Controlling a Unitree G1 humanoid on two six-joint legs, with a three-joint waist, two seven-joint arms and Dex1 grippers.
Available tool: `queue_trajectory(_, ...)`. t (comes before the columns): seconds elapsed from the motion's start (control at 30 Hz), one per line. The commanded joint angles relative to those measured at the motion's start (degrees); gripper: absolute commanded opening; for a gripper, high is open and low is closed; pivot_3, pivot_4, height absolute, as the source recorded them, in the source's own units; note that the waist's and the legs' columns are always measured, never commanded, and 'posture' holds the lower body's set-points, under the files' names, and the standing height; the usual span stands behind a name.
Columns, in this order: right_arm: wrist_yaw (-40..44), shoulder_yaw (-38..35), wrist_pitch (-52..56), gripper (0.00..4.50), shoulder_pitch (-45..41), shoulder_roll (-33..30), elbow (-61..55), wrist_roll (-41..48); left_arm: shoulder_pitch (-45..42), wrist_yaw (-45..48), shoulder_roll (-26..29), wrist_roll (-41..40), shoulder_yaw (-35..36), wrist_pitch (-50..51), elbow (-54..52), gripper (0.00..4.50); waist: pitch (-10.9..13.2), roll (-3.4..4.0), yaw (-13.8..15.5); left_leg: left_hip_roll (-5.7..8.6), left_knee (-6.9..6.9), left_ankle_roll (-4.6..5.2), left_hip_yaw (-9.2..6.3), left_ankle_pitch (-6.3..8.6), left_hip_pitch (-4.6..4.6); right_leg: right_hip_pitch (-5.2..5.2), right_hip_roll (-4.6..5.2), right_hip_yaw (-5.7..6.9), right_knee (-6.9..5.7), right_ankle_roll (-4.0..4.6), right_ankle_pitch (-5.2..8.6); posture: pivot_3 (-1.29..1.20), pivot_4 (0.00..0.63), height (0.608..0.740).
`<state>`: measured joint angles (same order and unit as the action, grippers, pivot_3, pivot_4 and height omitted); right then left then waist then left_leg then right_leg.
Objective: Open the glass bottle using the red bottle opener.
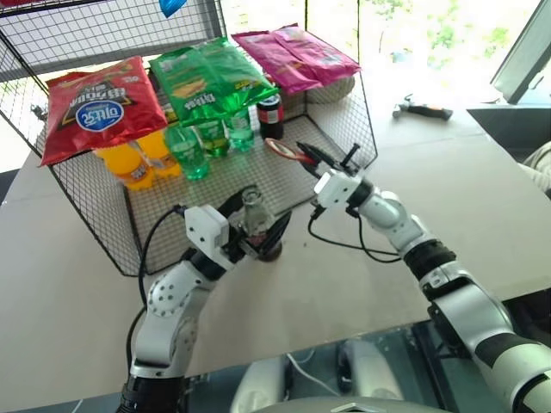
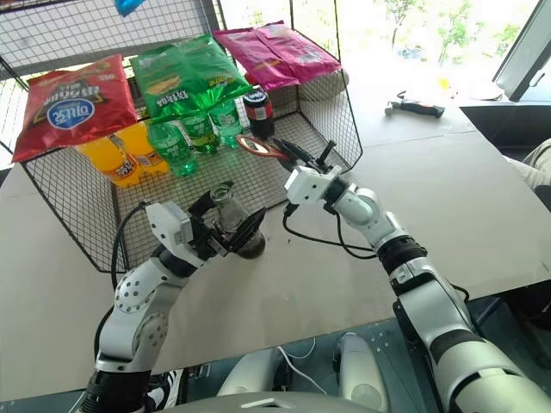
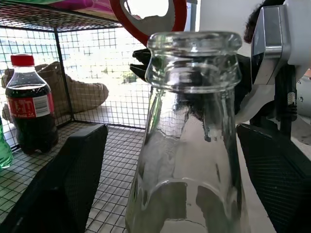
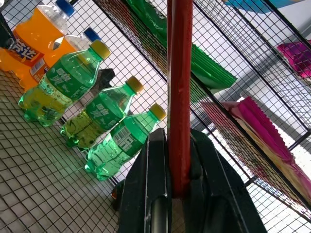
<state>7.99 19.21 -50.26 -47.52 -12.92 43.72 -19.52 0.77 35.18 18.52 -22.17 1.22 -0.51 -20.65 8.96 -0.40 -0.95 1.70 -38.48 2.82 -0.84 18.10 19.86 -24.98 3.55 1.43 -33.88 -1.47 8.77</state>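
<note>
Left gripper (image 1: 260, 225): your left fingers stand wide apart, one black pad (image 3: 68, 179) on each side of the glass bottle (image 1: 255, 217), and in the wrist view a gap shows between glass and pad on both sides, so nothing is clamped.
Glass bottle: it stands upright between those spread fingers, on the table (image 1: 344, 275) at the front edge of the wire basket (image 1: 362, 112); its mouth (image 3: 193, 42) is bare, with no cap on it.
Red bottle opener (image 1: 281, 151): your right gripper (image 1: 312, 158) has it pinched by the handle, fingers shut tight on either face of the flat red bar (image 4: 180, 97); the ring head sticks out past the fingertips, above and just beyond the bottle's mouth, apart from the glass.
Right gripper: it hangs up and to the right of your left gripper, pointing toward the basket's back.
Beyond the left fingers: a short dark bottle with a red cap (image 3: 29, 111) stands on the basket floor.
Beyond the opener: three green bottles (image 4: 97, 116) and orange bottles (image 4: 34, 43) in a row, under red (image 1: 95, 107), green (image 1: 211, 77) and pink snack bags (image 1: 297, 56).
Far right of your right arm: a hammer (image 1: 422, 109) lies on the table, well apart.
</note>
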Motion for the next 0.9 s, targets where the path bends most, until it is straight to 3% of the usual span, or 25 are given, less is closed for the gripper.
queue_trajectory(0.03,5.57,-1.55,2.12,0.00,1.48,1.12,-1.48,6.30,0.91,0.24,0.65,-0.40,0.32,-0.19,-2.26,4.45,0.00,0.00,0.00,0.00,0.00,0.00,0.00,0.00,0.00,0.00,0.00,0.00,0.00,0.00,0.00,0.00,0.150,0.735)
queue_trajectory(0.27,19.03,-2.65,16.23,0.00,10.40,2.19,-10.00,18.36,3.75,0.45,2.42,-0.84,2.06,-0.06,-3.47,4.45,0.00,0.00,0.14,-0.02,0.00,0.01,-0.06,0.01,0.06,-0.03,0.04,0.02,0.01,0.00,0.00,0.00,0.150,0.735)
queue_trajectory(0.57,21.30,-5.15,35.34,0.00,21.45,1.70,-25.80,22.85,8.74,0.25,4.02,-1.65,4.26,0.19,-6.31,4.45,0.00,0.00,0.15,-0.02,0.00,0.01,-0.06,0.01,0.10,-0.10,0.07,0.02,-0.04,-0.01,0.00,0.00,0.150,0.735)
queue_trajectory(0.7,22.17,-6.50,42.67,1.53,24.48,0.35,-31.09,24.01,12.78,0.39,4.29,-1.73,6.36,-0.52,-7.43,4.50,0.00,0.00,0.21,-0.01,0.00,0.03,-0.05,0.02,0.11,-0.11,0.07,0.05,-0.03,-0.01,0.00,0.00,0.150,0.735)
queue_trajectory(0.9,23.15,-9.43,49.25,4.44,26.92,-1.69,-35.63,26.00,18.65,0.98,4.23,-1.63,8.95,-1.55,-8.45,4.50,0.00,0.00,0.23,-0.01,0.00,0.16,-0.03,0.10,0.11,-0.11,0.06,0.08,0.00,-0.02,0.01,0.00,0.150,0.735)
